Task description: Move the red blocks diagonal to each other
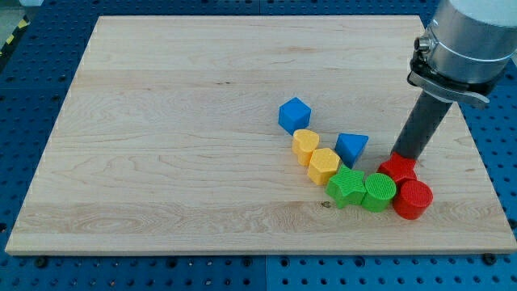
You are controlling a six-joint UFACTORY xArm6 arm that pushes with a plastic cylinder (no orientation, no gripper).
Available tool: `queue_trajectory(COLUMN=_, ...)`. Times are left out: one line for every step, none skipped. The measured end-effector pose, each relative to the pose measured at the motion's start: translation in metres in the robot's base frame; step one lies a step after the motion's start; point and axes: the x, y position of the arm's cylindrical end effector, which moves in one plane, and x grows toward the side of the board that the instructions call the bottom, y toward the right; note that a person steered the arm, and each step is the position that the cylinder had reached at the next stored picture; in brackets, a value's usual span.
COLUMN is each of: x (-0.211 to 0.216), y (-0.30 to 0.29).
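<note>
Camera view had my tip (401,153) down behind the ribbed red star-ish block (398,169), which sat against the red cylinder (414,200) near the pale wood tabletop's (161,121) bottom-right corner. No jaws here, just a matte rod.

We see a pale wooden board (178,121) carrying eight small blocks clustered toward the view's lower right: a blue cube (294,115), a blue triangular block (351,148), a yellow heart (304,145), a yellow hexagon (324,166), a green star-like block (347,187), a green cylinder (379,191), a red star-like block (399,169), and a red cylinder (413,199).
</note>
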Motion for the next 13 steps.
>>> queue_trajectory(x=-0.008, y=0.002)
queue_trajectory(x=-0.004, y=0.038)
queue_trajectory(x=0.03, y=0.084)
queue_trajectory(x=0.086, y=0.107)
queue_trajectory(x=0.113, y=0.105)
queue_trajectory(x=0.112, y=0.064)
queue_trajectory(x=0.113, y=0.054)
queue_trajectory(x=0.113, y=0.028)
queue_trajectory(x=0.095, y=-0.005)
queue_trajectory(x=0.061, y=0.027)
queue_trajectory(x=0.028, y=0.041)
queue_trajectory(x=0.031, y=0.042)
queue_trajectory(x=0.078, y=0.042)
